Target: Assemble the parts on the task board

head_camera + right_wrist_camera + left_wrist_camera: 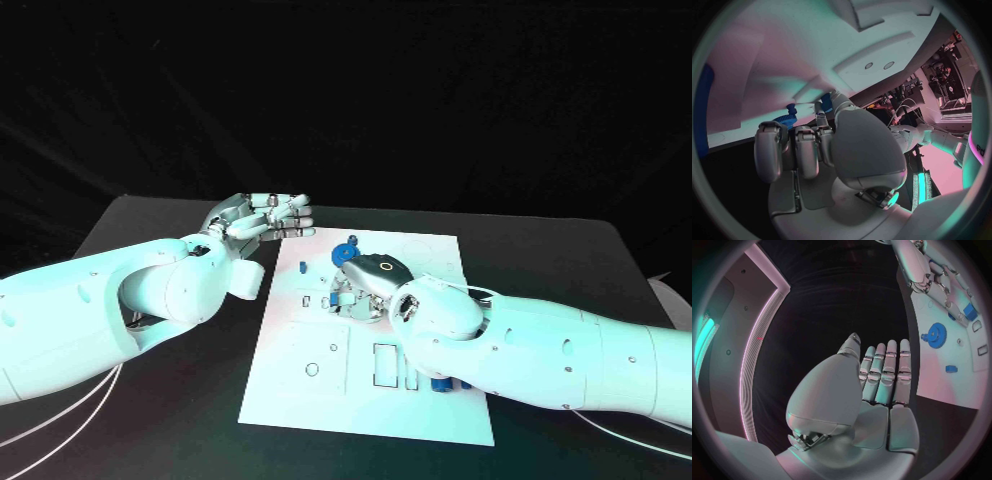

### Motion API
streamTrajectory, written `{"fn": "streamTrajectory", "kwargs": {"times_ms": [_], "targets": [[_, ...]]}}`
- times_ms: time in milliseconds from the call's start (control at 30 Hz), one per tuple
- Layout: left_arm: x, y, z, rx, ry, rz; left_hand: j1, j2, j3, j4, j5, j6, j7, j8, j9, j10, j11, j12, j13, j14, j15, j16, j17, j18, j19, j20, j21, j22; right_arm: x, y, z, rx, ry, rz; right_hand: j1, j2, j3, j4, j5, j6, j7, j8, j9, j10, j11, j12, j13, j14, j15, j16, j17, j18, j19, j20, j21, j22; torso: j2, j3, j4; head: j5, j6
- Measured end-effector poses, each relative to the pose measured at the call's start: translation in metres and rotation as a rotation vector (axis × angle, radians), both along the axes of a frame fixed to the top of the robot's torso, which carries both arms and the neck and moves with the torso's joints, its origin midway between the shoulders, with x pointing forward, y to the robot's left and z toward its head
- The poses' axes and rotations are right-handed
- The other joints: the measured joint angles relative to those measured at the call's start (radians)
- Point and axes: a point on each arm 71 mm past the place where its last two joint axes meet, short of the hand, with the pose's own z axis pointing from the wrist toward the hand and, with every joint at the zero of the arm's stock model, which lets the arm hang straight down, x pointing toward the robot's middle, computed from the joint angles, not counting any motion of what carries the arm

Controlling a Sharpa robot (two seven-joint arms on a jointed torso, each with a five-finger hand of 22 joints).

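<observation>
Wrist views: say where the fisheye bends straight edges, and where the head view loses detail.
Left wrist view: the task board edge curves beyond the flat left hand. Right wrist view: the board bows above the right hand. Head view: the black table fades into darkness; the blue gear stays distinct.

Black bench [159, 225] spreads across the scene, its dark top reaching out to both sides. Flat on its middle lies the white task board [296, 395], long side running away from the robot, near edge just short of the bench's front and bare dark surface showing along its left side.
</observation>
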Motion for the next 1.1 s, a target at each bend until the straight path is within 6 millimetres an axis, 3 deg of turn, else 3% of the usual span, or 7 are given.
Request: {"fn": "streamTrajectory", "kwargs": {"times_ms": [200,667,767,867,967,1033,1100], "targets": [[0.0,0.0,0.0,0.0,0.001,-0.001,0.0,0.0,0.0,0.0,0.0,0.0,0.0,0.0,0.0,0.0,0.0,0.0,0.0,0.0,0.0,-0.001,0.0,0.0,-0.002,-0.002,0.0,0.0,0.0,0.0,-0.001,0.002,0.0,-0.003,-0.037,-0.037,-0.034,0.03,0.009,-0.054,0.018,-0.02,-0.011,-0.007,0.016,-0.021,0.001,0.0,0.014,0.0,0.0,0.0,-0.011,0.011,-0.013,0.0,0.0,0.0,-0.0001,-0.001,0.0],[0.001,0.001,-0.001,0.011,0.004,-0.004,0.0,0.0,0.0,0.0,0.0,0.0,0.0,0.0,0.0,0.002,-0.002,0.0,0.001,0.002,-0.002,-0.004,0.005,0.0,-0.004,-0.004,0.0,0.0,-0.008,-0.012,0.008,0.061,-0.022,-0.008,-0.056,-0.064,-0.144,0.082,0.063,-0.112,0.034,-0.02,-0.015,-0.038,0.04,-0.054,0.001,0.0,0.029,-0.01,0.0,0.0,-0.028,0.028,-0.048,0.0,0.0,0.0008,0.0008,0.0,0.001],[0.002,0.002,-0.002,0.032,0.002,-0.007,-0.007,-0.007,-0.006,0.006,0.0,0.02,-0.02,0.008,0.004,0.03,-0.022,0.012,0.005,0.039,-0.02,0.013,0.016,0.0,0.019,-0.011,0.015,0.006,-0.011,-0.022,0.017,0.108,-0.035,0.002,-0.051,-0.059,-0.152,0.082,0.07,-0.112,0.034,-0.02,-0.015,-0.045,0.038,-0.061,0.001,0.004,0.032,-0.016,0.0,0.0,-0.037,0.031,-0.066,0.0,-0.001,0.0012,0.0002,0.0,0.0],[0.003,0.004,-0.003,0.074,-0.004,-0.017,-0.014,-0.014,-0.009,0.015,0.0,0.053,-0.042,0.02,0.007,0.078,-0.04,0.025,0.01,0.092,-0.041,0.039,0.032,0.0,0.061,-0.029,0.043,0.018,-0.01,-0.035,0.033,0.18,-0.047,0.027,-0.007,-0.016,-0.135,0.066,0.081,-0.103,0.026,-0.008,-0.009,-0.058,0.032,-0.073,0.001,0.004,0.032,-0.029,0.0,0.012,-0.059,0.029,-0.095,0.0,-0.003,0.0009,-0.0013,0.002,0.002],[0.006,0.007,-0.005,0.137,-0.005,-0.035,-0.015,-0.015,-0.012,0.032,0.0,0.111,-0.067,0.04,0.016,0.162,-0.075,0.051,0.022,0.21,-0.084,0.102,0.072,0.0,0.145,-0.069,0.099,0.042,-0.006,-0.052,0.052,0.252,-0.044,0.04,0.018,0.009,-0.124,0.055,0.084,-0.074,0.021,0.006,-0.001,-0.074,0.026,-0.087,0.001,0.004,0.032,-0.043,0.0,0.017,-0.078,0.024,-0.125,0.0,-0.008,0.0011,-0.0039,0.005,0.004],[0.007,0.008,-0.007,0.183,-0.001,-0.052,-0.024,-0.022,-0.016,0.041,0.0,0.136,-0.082,0.049,0.021,0.221,-0.097,0.074,0.033,0.289,-0.111,0.156,0.107,0.0,0.199,-0.098,0.138,0.06,-0.001,-0.066,0.065,0.305,-0.027,0.034,0.023,0.014,-0.123,0.052,0.086,-0.071,0.018,0.007,0.001,-0.083,0.024,-0.099,0.001,0.004,0.032,-0.055,0.0,0.017,-0.088,0.022,-0.143,0.0,-0.011,0.0012,-0.0054,0.007,0.005],[0.009,0.007,-0.01,0.241,0.012,-0.084,-0.059,-0.026,-0.029,0.049,0.0,0.149,-0.095,0.049,0.025,0.269,-0.114,0.097,0.049,0.347,-0.131,0.213,0.149,0.0,0.247,-0.125,0.179,0.079,0.004,-0.081,0.076,0.356,0.0,0.012,0.025,0.016,-0.13,0.046,0.102,-0.073,0.02,0.007,0.001,-0.112,0.025,-0.129,0.001,0.001,0.03,-0.079,0.0,0.033,-0.113,0.019,-0.179,0.0,-0.015,0.0014,-0.0072,0.009,0.005]]}}
